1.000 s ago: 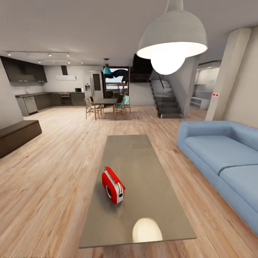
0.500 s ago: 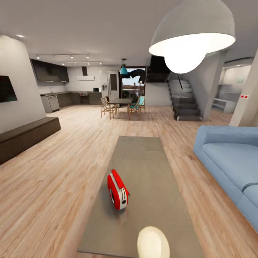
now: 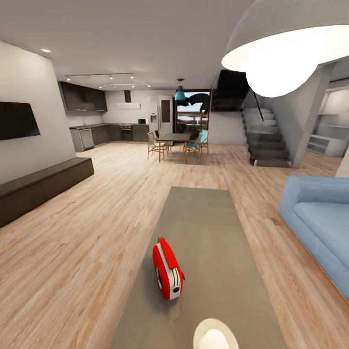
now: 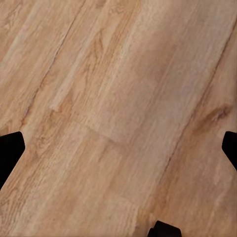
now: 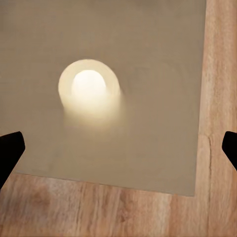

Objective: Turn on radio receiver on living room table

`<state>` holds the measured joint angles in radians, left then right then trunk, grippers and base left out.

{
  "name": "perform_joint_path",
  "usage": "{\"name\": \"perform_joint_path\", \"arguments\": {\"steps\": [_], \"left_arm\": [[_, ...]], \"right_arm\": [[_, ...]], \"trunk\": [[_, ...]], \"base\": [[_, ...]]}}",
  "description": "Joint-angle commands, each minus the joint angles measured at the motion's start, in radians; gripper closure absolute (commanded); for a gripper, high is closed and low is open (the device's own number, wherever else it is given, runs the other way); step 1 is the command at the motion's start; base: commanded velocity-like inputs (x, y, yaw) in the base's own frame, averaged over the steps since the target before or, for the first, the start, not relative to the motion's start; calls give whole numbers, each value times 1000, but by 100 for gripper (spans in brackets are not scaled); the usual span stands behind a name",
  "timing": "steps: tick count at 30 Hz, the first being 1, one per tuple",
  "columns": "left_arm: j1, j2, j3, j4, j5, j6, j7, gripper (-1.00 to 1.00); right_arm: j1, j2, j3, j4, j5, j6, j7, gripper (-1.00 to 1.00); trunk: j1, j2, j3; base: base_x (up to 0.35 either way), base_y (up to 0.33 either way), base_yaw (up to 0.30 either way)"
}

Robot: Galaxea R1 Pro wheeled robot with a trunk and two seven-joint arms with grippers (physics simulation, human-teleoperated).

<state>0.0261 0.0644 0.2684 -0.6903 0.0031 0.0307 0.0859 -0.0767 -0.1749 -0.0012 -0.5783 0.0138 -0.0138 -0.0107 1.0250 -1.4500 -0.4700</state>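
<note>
Both claws are spread apart: the left gripper (image 4: 118,148) looks down on plank floor (image 4: 118,98), the right gripper (image 5: 118,148) on the table (image 5: 148,39) near its corner, their fingertips cut off by the frame. Upright on the table's near half, toward its left edge, stands the radio receiver (image 3: 167,268), its dial barely visible. Lamp glare (image 3: 213,335) is cropped.

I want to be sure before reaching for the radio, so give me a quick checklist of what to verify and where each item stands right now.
1. Radio receiver in sight, upright on the table: ok.
2. Nothing else standing on the table around it: ok.
3. Right gripper over the table's near edge: ok.
4. Left gripper over the table: not ok, over floor planks.
5. Both grippers open, fingertips wide apart: ok.
6. Power switch located: cannot tell.
</note>
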Motion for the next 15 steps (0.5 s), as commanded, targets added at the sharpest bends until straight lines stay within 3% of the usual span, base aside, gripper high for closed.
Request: {"name": "perform_joint_path", "arguments": {"steps": [1, 8, 13, 15], "left_arm": [[0, 0, 0, 0, 0, -1, 1, -100], [0, -1, 0, 0, -1, -32, 7, -100], [0, -1, 0, 0, -1, -37, 8, -100], [0, -1, 0, 0, -2, -38, 8, -100]], "right_arm": [[0, 0, 0, 0, 0, 0, 0, -100], [-1, 4, 3, -8, 1, 2, 7, -100], [-26, 5, 6, -146, 5, 22, 9, -100], [-46, 6, 7, -224, 6, 65, 9, -100]], "trunk": [[0, 0, 0], [0, 0, 0], [0, 0, 0], [0, 0, 0]], "base": [[17, 0, 5], [5, 0, 1], [0, 0, 0], [0, 0, 0]]}}
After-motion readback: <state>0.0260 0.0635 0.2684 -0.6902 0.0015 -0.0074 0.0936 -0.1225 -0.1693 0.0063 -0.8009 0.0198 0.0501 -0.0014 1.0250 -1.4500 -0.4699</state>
